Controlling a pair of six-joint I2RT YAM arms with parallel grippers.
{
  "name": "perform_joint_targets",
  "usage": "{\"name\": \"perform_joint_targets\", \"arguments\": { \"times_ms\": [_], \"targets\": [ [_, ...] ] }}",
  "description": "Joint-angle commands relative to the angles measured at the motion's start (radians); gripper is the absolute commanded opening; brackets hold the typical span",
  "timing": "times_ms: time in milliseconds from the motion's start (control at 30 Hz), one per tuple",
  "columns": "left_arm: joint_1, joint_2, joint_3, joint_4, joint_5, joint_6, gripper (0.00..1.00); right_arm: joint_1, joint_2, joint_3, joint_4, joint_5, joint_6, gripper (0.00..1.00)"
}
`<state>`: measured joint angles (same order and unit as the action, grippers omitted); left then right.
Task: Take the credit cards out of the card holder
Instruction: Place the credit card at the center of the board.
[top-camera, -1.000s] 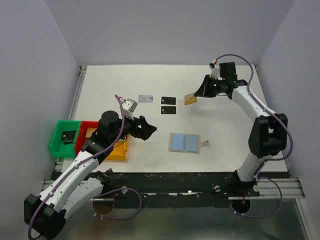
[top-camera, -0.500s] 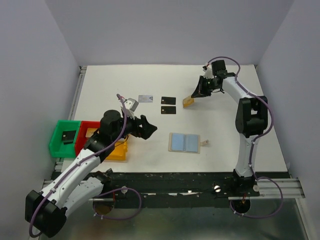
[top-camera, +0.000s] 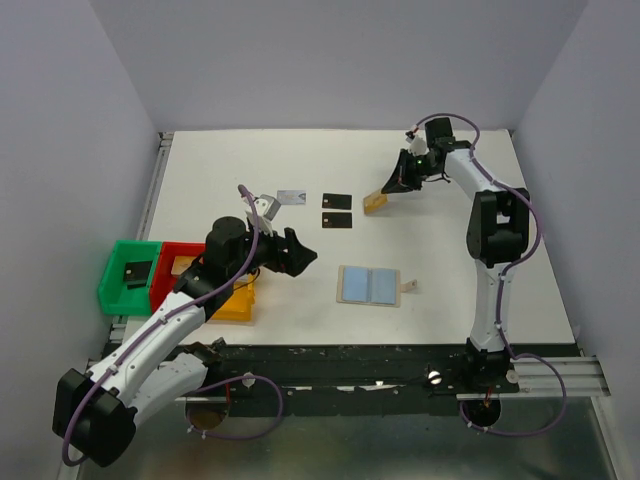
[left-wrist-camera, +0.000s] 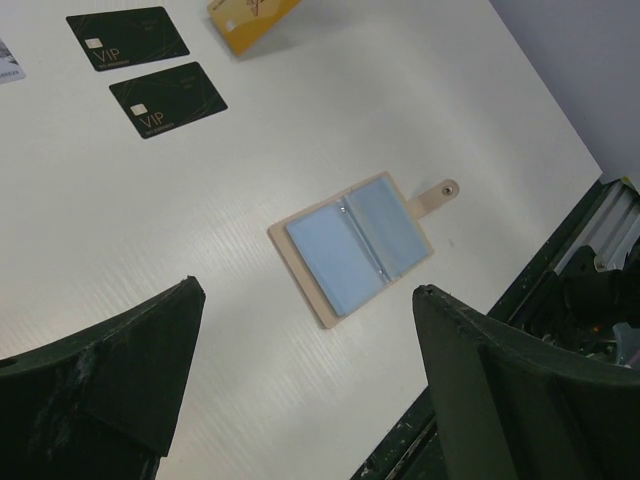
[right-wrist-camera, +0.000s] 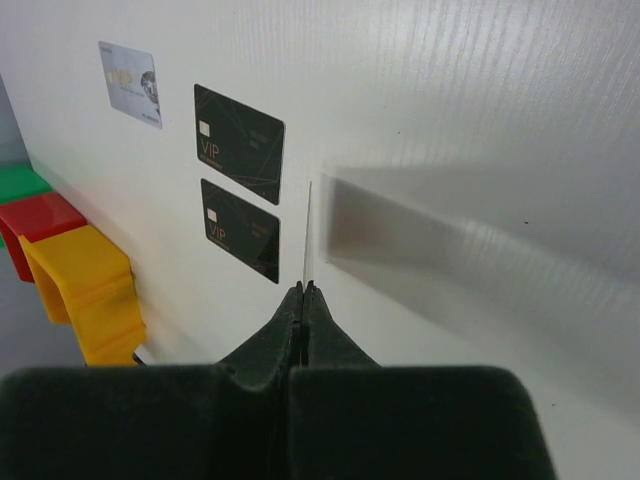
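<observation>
white table: blue-grey card holder lies open; right fingers pinch gold card, left fingers spread.

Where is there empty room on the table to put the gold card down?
Bare table lies right of the gold card, between it and the card holder, and along the far edge. Crowded to its left: two black cards, silver card.

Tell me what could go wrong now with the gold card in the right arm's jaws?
1. The right jaws pinch the gold card only at one end, so it might slip or twist out before it is laid down.
2. It is close beside the black VIP cards, so it might land on one or push it.
</observation>
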<state>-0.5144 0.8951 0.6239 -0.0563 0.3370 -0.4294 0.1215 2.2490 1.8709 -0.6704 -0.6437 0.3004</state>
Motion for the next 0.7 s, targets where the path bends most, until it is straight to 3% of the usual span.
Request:
{"name": "perform_joint_targets", "arguments": {
  "times_ms": [0, 300, 667],
  "targets": [
    [-0.001, 0.007, -0.004, 0.027, 0.037, -0.014, 0.99, -0.020, 0.055, 0.079, -0.064, -0.051, 0.020, 0.00],
    [-0.001, 0.022, -0.001, 0.029, 0.040, -0.014, 0.99, -0.033, 0.106, 0.122, -0.100, -0.060, 0.026, 0.01],
    [-0.001, 0.044, 0.000, 0.033, 0.053, -0.023, 0.99, -0.048, 0.113, 0.103, -0.103, -0.045, 0.022, 0.09]
  ]
}}
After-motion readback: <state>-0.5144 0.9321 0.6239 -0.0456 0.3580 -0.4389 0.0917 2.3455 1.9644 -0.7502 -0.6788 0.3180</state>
